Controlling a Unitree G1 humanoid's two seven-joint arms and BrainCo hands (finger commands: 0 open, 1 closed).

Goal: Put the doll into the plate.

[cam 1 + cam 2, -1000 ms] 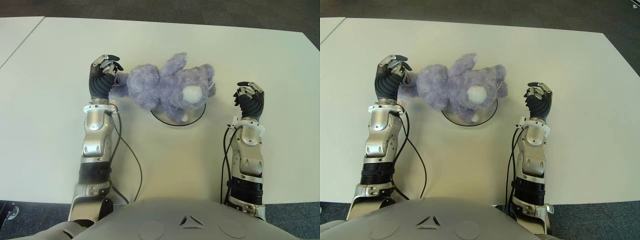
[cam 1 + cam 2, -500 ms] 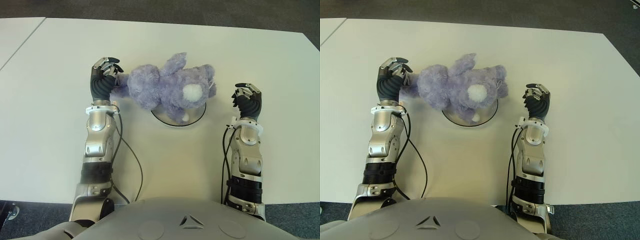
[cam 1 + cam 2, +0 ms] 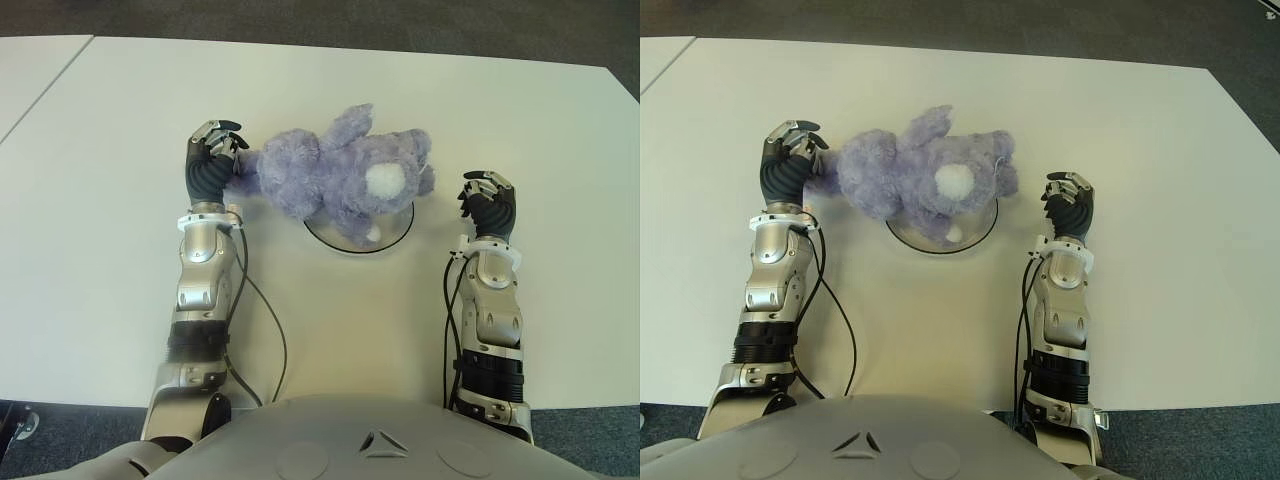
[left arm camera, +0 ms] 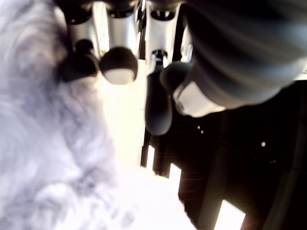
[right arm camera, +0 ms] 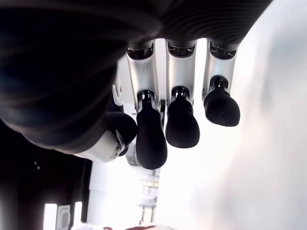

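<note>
Purple fluffy plush doll (image 3: 340, 180) lying across round white plate (image 3: 395, 232) on white table (image 3: 100, 150), head end overhanging toward left hand (image 3: 208, 160); right hand (image 3: 487, 199) just beside plate's right.
Left wrist view: fingers (image 4: 119, 62) curled against plush fur, grip uncertain.
Right wrist view: fingers (image 5: 182, 120) curled, holding nothing.

Lavender-purple doll (image 3: 340, 180) with a white patch — over a white, dark-rimmed plate (image 3: 395, 232) — on a cream table (image 3: 330, 310).
</note>
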